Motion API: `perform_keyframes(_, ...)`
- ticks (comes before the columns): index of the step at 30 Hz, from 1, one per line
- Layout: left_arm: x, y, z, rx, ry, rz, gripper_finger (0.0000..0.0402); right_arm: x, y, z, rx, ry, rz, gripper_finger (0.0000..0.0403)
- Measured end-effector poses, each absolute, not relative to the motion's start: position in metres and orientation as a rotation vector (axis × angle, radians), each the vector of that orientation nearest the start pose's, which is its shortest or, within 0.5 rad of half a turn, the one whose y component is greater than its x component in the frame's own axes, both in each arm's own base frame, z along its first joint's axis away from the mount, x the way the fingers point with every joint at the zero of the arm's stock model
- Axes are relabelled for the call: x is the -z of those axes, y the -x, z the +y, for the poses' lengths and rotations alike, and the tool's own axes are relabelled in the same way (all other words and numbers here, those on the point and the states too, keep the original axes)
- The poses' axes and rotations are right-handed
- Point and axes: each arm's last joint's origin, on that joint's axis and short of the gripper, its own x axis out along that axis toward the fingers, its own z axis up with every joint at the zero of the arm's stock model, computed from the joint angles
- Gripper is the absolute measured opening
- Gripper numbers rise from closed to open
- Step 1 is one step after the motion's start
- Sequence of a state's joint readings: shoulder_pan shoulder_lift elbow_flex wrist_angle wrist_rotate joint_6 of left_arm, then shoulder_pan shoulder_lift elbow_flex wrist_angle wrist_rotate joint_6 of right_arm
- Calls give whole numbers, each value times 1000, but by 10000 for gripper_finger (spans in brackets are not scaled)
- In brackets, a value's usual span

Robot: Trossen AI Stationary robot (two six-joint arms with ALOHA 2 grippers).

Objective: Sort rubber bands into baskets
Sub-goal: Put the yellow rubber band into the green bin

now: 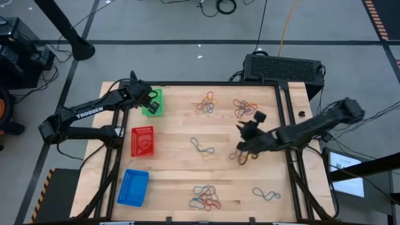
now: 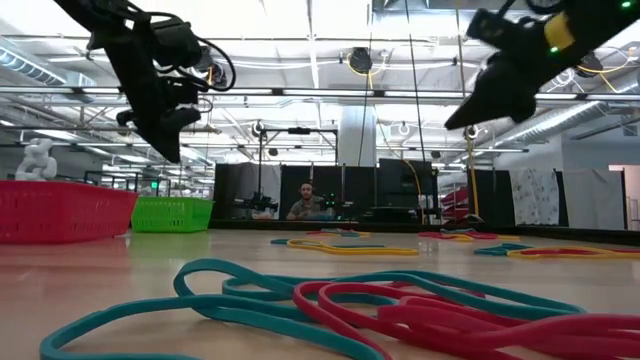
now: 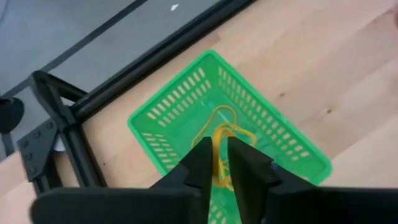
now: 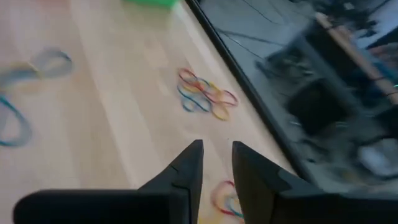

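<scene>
The left gripper (image 3: 219, 163) hangs over the green basket (image 3: 163, 115), fingers nearly closed, pinching a yellow rubber band (image 3: 217, 146). The band may cling when released. The right gripper (image 4: 216, 163), slightly open, holds nothing.

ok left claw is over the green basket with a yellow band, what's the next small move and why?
Probably open the left claw and let go. Its fingers pinch a yellow band that hangs directly above the green basket, so it should drop inside. The right claw hovers over the table near loose bands and has no part in this.
</scene>
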State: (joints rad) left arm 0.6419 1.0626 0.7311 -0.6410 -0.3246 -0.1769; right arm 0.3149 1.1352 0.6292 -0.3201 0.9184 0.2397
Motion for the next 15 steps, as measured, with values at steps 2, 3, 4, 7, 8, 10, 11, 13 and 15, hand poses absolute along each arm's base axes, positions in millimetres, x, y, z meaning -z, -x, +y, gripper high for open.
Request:
perform_keyframes(2,-232,-152,125,-967,310,918,78,-219,-197,41,585,199,547,69)
perform_keyframes(3,-232,-152,125,-967,310,918,87,-223,-193,40,562,170,519,66)
perform_keyframes(4,-232,-152,125,-968,311,918,96,-227,-190,40,543,148,497,63)
perform_keyframes(7,-232,-151,126,-973,318,916,121,-237,-183,38,504,96,450,51)
perform_keyframes(8,-232,-150,127,-972,327,916,128,-240,-181,38,493,84,441,47)
perform_keyframes(10,-232,-148,129,-939,375,913,138,-242,-179,38,467,66,430,39)
perform_keyframes(11,-231,-146,131,-917,420,902,142,-243,-179,38,453,58,427,36)
perform_keyframes(13,-232,-142,134,-890,508,886,145,-244,-180,39,443,49,418,29)
perform_keyframes(15,-233,-138,138,-887,564,867,146,-245,-181,39,421,42,411,23)
